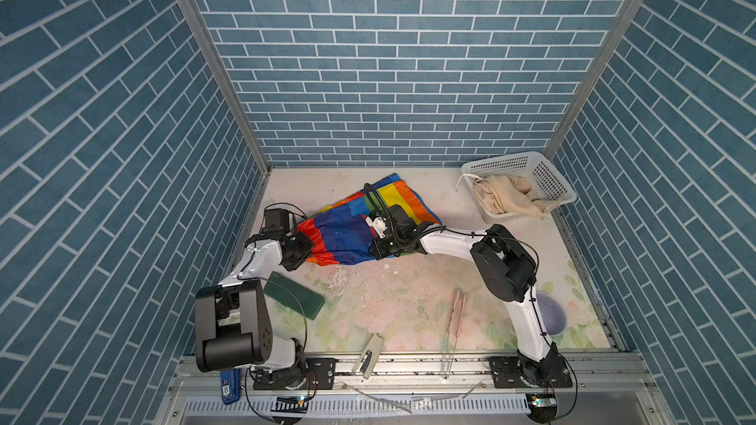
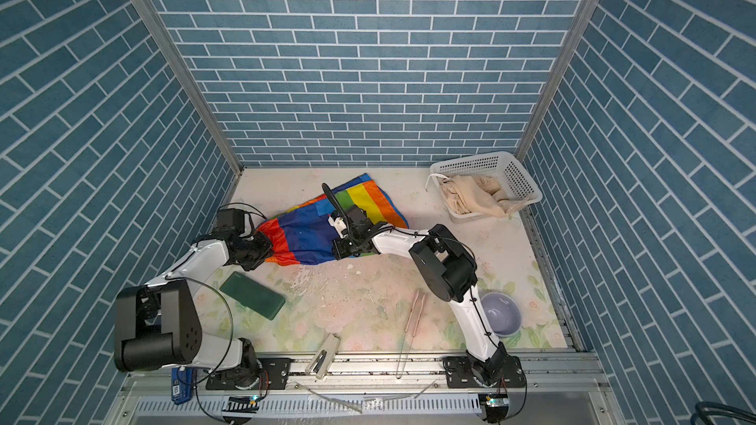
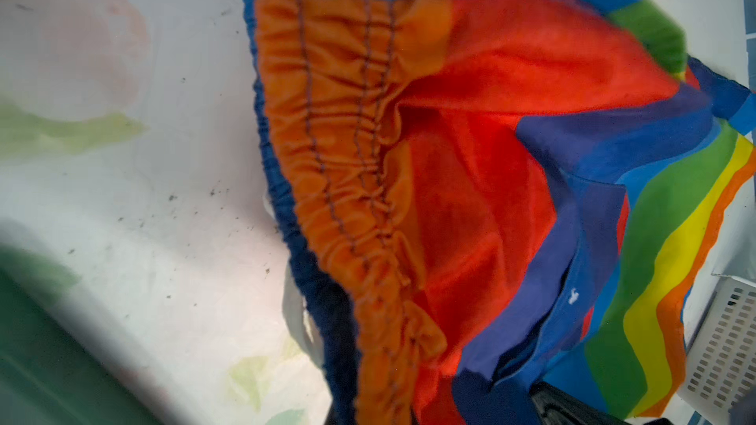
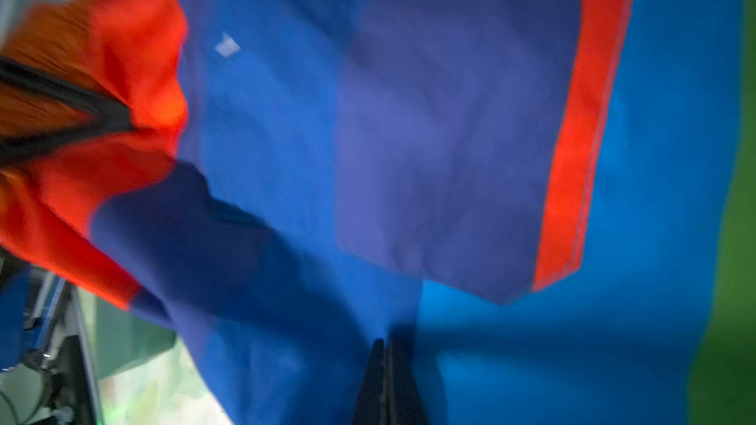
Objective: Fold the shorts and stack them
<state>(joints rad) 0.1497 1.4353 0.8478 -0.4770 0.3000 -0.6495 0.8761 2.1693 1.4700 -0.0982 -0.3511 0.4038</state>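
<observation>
The rainbow-striped shorts (image 1: pixel 347 235) (image 2: pixel 307 235) lie spread on the flowered table, toward the back middle. My left gripper (image 1: pixel 309 246) (image 2: pixel 265 245) is shut on their left end; the gathered orange waistband (image 3: pixel 347 157) runs down into its jaws. At the front edge of the shorts, my right gripper (image 1: pixel 375 252) (image 2: pixel 339 251) (image 4: pixel 384 345) is shut, its dark fingers (image 4: pixel 374 386) pressed together with blue fabric (image 4: pixel 409 116) puckered around the tips. The beige shorts (image 1: pixel 507 198) (image 2: pixel 470 198) lie crumpled in the white basket (image 1: pixel 544 173) (image 2: pixel 511 173) at the back right, a white drawstring hanging over its rim.
A dark green flat case (image 1: pixel 294 296) (image 2: pixel 251 294) lies front left beside the left arm. A purple bowl (image 1: pixel 552 314) (image 2: pixel 501 312) sits front right, partly behind the right arm. Pink tongs (image 1: pixel 458 312) and a beige clip (image 1: pixel 370 355) lie near the front rail.
</observation>
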